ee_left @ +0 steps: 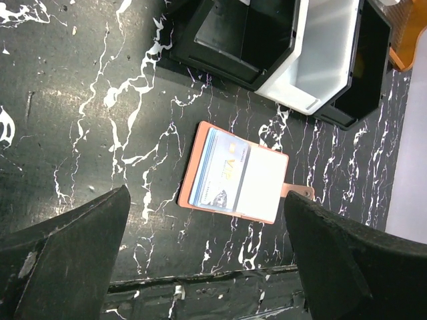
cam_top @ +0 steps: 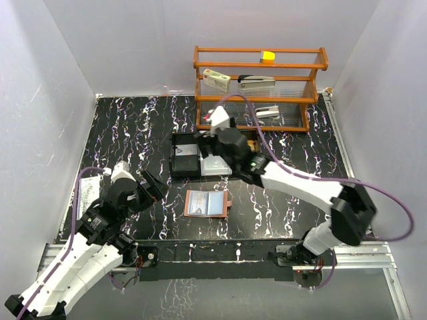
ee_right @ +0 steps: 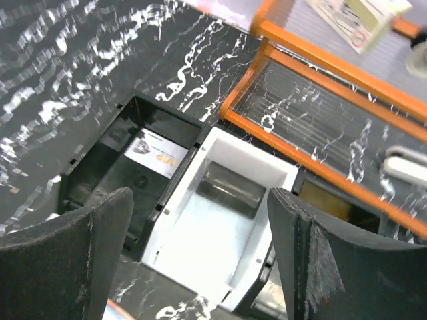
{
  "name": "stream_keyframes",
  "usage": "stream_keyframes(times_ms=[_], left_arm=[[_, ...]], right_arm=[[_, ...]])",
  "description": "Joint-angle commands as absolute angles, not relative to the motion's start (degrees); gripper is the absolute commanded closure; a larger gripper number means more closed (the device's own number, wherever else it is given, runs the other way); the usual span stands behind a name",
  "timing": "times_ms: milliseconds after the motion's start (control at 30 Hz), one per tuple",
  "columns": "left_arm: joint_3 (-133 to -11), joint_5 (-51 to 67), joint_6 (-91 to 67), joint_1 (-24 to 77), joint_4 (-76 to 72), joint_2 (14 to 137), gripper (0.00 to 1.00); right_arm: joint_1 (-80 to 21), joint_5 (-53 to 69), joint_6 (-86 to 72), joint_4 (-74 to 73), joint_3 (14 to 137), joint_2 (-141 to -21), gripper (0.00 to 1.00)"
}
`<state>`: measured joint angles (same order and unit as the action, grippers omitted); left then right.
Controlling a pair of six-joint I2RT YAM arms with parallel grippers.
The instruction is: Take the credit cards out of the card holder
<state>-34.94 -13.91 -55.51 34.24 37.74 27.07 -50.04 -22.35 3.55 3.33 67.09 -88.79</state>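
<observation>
The left end effector point(cam_top: 153, 187) hovers near, fingers wide apart and empty, beside the open salmon-brown leather card holder point(cam_top: 207, 203) lying flat on the black marbled worktop point(ee_left: 80, 100). A blue-and-white card point(ee_left: 220, 177) sits in its pocket. Pulling this card may drag the unpinned holder along. Farther, the right end effector point(ee_right: 200, 207) is apart and empty above the white plastic tray point(ee_right: 250, 167).

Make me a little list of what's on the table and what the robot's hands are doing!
card holder: open flat on table, pocketed card showing
black tray: loose card in it
white tray: beside the black tray
left hand: open, empty, left of card holder
right hand: open, empty, above the trays
</observation>
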Motion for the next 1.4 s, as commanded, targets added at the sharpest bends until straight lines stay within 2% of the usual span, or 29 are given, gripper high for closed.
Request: stream_keyframes(times_ms=[0, 167, 333, 500, 667, 767, 1033, 1233, 1367], left_arm=[[-32.81, -12.49, -55.65, 34.19, 33.92, 27.77, 0.01], [-30.95, -8.14, -52.24, 34.18, 28.04, 29.86, 0.01], [-30.73, -3.43, -51.51, 34.13, 21.39, 39.38, 0.01], [-29.57, 0.04, -51.78, 34.24, 12.35, 45.18, 0.02], [-30.65, 3.00, -50.73, 34.19, 10.23, 50.25, 0.05], [-30.19, 4.72, -50.99, 34.19, 9.22, 52.18, 0.08], [-28.08, 7.75, -53.43, 34.21, 5.82, 53.80, 0.22], [-26.04, 11.03, -54.22, 34.20, 2.33, 56.77, 0.38], [-27.08, 12.65, -52.42, 34.24, 2.98, 59.67, 0.48]], right_arm=[[-49.23, -20.77, -14.74, 8.45, 55.51, -78.31, 0.19], [-49.22, -8.40, -33.93, 2.53, 45.37, -69.92, 0.23], [-49.20, 4.49, -47.41, 5.56, 37.73, -67.36, 0.26], [-49.17, 7.50, -53.84, 13.00, 31.45, -66.98, 0.28], [-49.11, 9.12, -54.49, 12.91, 31.45, -68.37, 0.36], [-49.12, 10.47, -56.25, 12.74, 31.40, -70.25, 0.44], [-49.02, 18.54, -57.29, 16.32, 31.58, -78.66, 0.55], [-48.31, 23.17, -54.84, 18.10, 33.08, -87.26, 0.67], [-48.25, 19.53, -49.36, 9.55, 37.66, -88.67, 0.69]])
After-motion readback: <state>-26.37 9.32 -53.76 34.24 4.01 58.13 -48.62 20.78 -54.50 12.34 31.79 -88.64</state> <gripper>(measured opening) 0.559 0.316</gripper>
